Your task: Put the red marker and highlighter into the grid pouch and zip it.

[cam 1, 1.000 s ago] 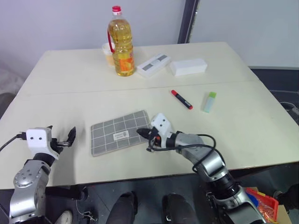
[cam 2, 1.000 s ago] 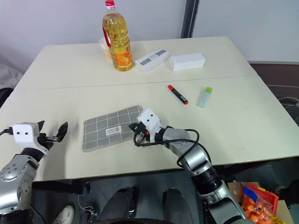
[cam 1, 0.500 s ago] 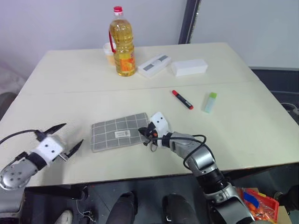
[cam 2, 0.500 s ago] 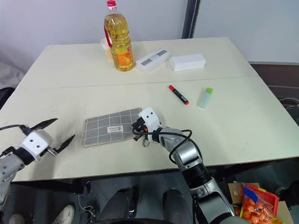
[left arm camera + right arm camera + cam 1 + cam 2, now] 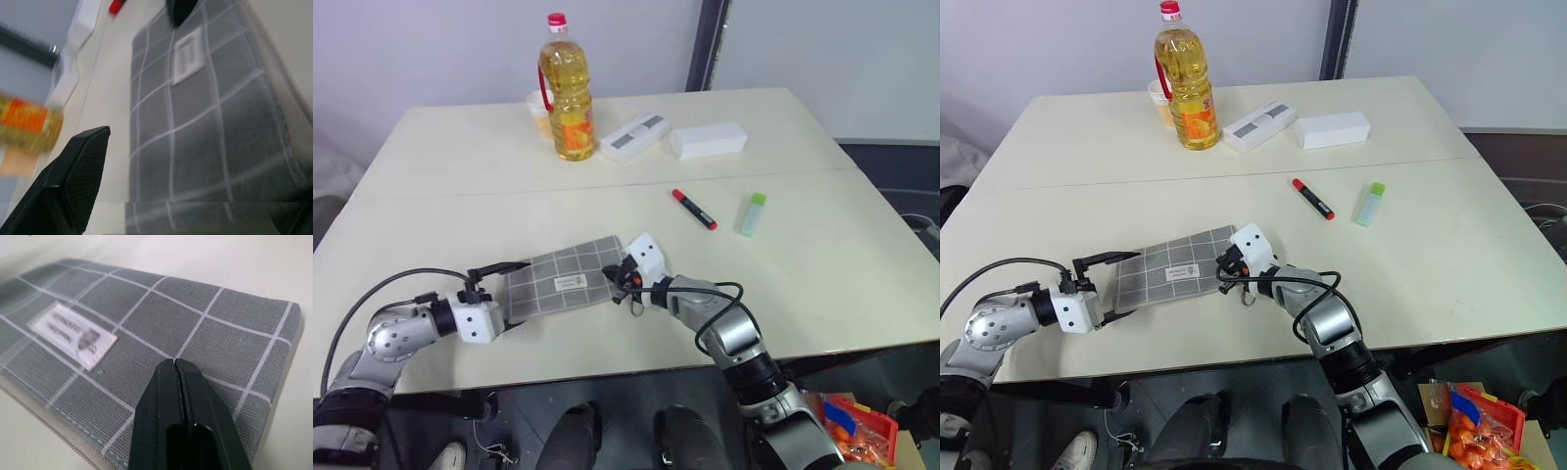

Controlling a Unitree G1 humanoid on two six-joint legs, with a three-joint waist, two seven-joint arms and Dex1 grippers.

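Pouch: we see the flat grey fabric grid pouch (image 5: 564,282) with thin white lines and a small white label lying near the front edge of the cream table (image 5: 822,264), between our two arms.
Left gripper: our left gripper (image 5: 1108,287) is at the pouch's left end, its two black fingers (image 5: 73,181) spread wide apart, one on either side of that end (whether they touch the fabric we cannot tell).
Right gripper: our right gripper (image 5: 1225,269) sits at the pouch's right end, fingers pressed together and empty, tips over the fabric.
Marker: the slim red marker (image 5: 693,209) with a black body lies well beyond the pouch, to the right.
Highlighter: the stubby pale highlighter (image 5: 752,213) with a green cap lies near the marker, further right.
Far side: a yellow oil bottle (image 5: 567,90) and two white boxes (image 5: 708,140).
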